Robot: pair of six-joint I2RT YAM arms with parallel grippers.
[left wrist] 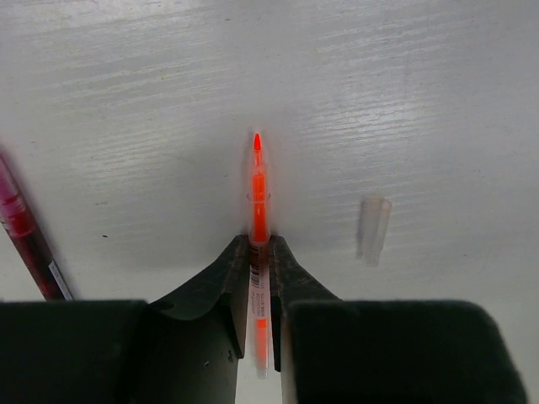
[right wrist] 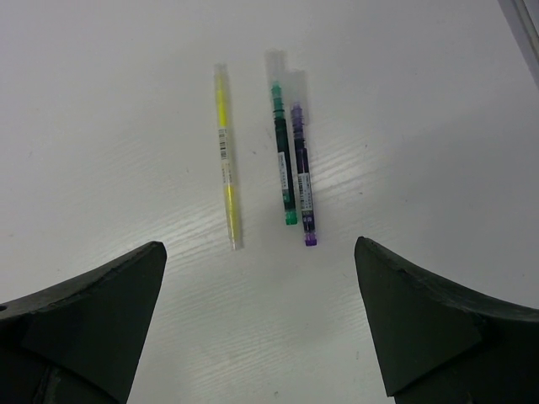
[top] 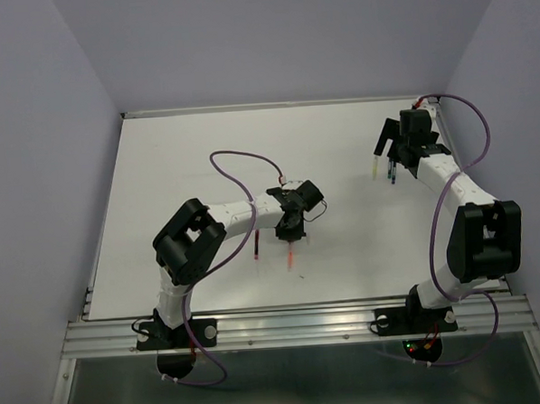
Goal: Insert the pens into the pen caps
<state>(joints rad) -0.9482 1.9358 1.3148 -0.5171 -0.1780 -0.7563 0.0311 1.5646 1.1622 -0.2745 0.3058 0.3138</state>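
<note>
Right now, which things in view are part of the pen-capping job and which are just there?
Job: orange-red pen, gripped by the left gripper; maroon pen; loose pen cap; yellow pen, green pen and dark blue pen, in front of the open right gripper.

Not the job: purple cables; metal rail; table.

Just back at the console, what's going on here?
The left hand is pinched on the orange pen, which lies on the table with its tip pointing away. A loose cap lies to its right, a maroon pen to its left. The right hand hovers open over the yellow pen, green pen and blue pen.
</note>
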